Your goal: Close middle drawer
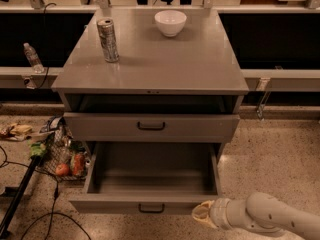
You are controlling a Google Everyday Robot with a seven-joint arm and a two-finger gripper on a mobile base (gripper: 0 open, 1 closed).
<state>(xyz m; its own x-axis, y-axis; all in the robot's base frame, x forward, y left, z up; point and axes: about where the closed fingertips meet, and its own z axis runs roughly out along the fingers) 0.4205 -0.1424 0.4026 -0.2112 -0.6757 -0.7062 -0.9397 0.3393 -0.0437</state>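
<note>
1. Since the robot's cream-tipped gripper (202,215) lies nearest the camera, begin there. It sits low at the right on its pale arm (270,216), just beside the right end of the open drawer's front. I cannot tell whether it touches that front, nor whether its jaws are wide or narrow.
2. Next comes the grey metal middle drawer (152,179), with its plain flat front. It stands far out of the grey metal desk (165,64), and its floor is bare. A small black bar handle (151,208) sits at the centre of the front, to the left of the gripper.
3. Handling, as I judge it:
   - The drawer is stiff sheet metal and looks light, since nothing lies in it, so it should run back on its slides.
   - No grasp seems needed; a flat push on the front should do.
   - Contact near the handle would likely drive it straight, while a push at the right corner may skew it and make it bind.
   - The smooth face could let the contact slide sideways.
4. Above it, the upper grey drawer (200,128) stands a little out, its front overhanging the rear of the middle drawer. A push is best kept low, clear of it.
5. On the desk top stand a tall silver can (108,40) at the left and a white bowl (170,22) farther back, well apart. A hard slam might rock the can.
6. Off to the left, a wire basket (62,156) of fruit sits on the floor, and a clear plastic bottle (33,57) stands on a ledge beyond.
</note>
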